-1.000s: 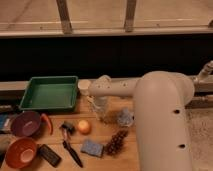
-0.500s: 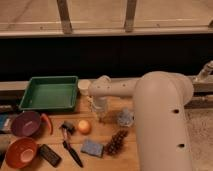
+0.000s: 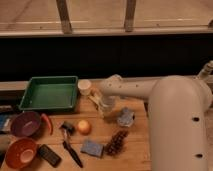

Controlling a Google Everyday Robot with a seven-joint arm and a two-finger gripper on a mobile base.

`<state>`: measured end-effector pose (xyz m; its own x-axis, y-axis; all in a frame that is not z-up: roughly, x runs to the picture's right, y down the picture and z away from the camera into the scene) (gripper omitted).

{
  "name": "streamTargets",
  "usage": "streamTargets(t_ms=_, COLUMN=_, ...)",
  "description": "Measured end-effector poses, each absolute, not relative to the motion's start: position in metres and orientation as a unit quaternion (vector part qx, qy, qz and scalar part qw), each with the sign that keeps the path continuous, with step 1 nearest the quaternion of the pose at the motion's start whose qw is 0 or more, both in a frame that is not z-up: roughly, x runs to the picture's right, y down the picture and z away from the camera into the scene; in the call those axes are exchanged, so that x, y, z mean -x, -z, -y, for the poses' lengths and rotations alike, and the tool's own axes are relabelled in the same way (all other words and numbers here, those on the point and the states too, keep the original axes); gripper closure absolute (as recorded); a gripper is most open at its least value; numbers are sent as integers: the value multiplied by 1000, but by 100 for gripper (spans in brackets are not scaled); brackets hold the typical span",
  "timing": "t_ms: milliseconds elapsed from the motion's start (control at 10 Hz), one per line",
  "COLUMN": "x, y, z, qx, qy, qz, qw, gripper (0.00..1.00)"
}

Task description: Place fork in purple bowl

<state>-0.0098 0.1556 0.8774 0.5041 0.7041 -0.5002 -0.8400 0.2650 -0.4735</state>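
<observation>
Purple bowl (image 3: 22,125) is sitting lower left of my gripper (image 3: 106,104), hovering mid-frame by the fork (image 3: 94,102). I cannot tell whether it is gripping.

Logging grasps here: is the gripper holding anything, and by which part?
Cannot tell. The gripper sits low over the table, just right of the white cup; whatever lies beneath it is hidden.

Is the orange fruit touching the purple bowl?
Apart. Camera view shows wooden table between the orange fruit and the purple bowl. The pincer is low beside the white cup.
</observation>
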Motion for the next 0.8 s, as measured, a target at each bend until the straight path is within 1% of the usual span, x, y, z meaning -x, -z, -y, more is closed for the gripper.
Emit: streamTargets(t_ms=800, x=-19, y=-859, z=-124, qx=338, qy=-553, qz=-28, qw=761, gripper=100)
